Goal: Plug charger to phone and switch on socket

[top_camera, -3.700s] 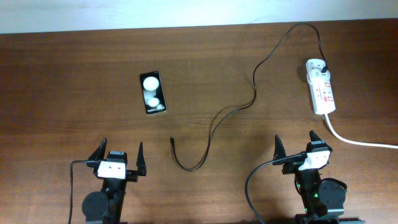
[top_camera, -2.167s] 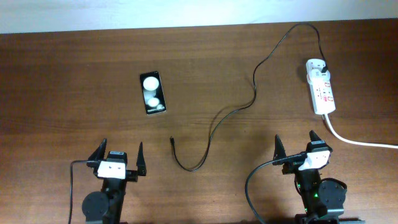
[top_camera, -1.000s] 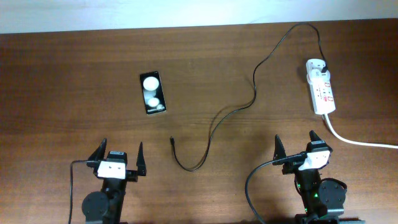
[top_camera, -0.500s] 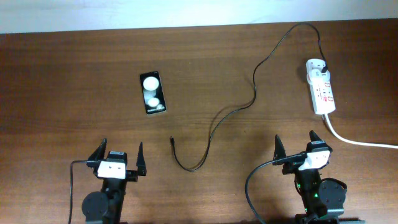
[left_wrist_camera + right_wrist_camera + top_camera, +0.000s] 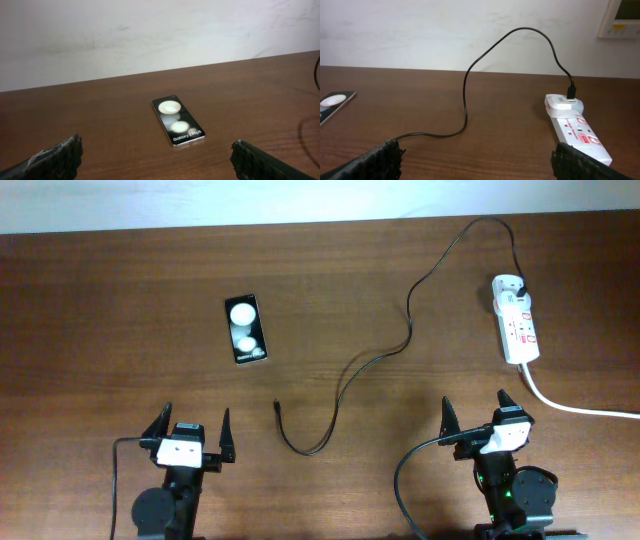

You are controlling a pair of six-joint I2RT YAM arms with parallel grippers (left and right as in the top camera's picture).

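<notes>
The phone (image 5: 245,329) lies flat on the table at centre left, white spots toward the far side; it also shows in the left wrist view (image 5: 177,126). The charger cable (image 5: 406,340) runs from the socket (image 5: 516,317) at the right across the table, and its connector tip (image 5: 276,405) lies free below the phone. The cable (image 5: 466,95) and socket (image 5: 572,125) show in the right wrist view. My left gripper (image 5: 192,427) is open and empty at the near edge, well short of the phone. My right gripper (image 5: 482,413) is open and empty, just short of the socket.
The socket's thick white cord (image 5: 580,408) runs off the right edge of the table. A white wall (image 5: 150,30) stands behind the table's far edge. A wall panel (image 5: 622,17) shows at upper right in the right wrist view.
</notes>
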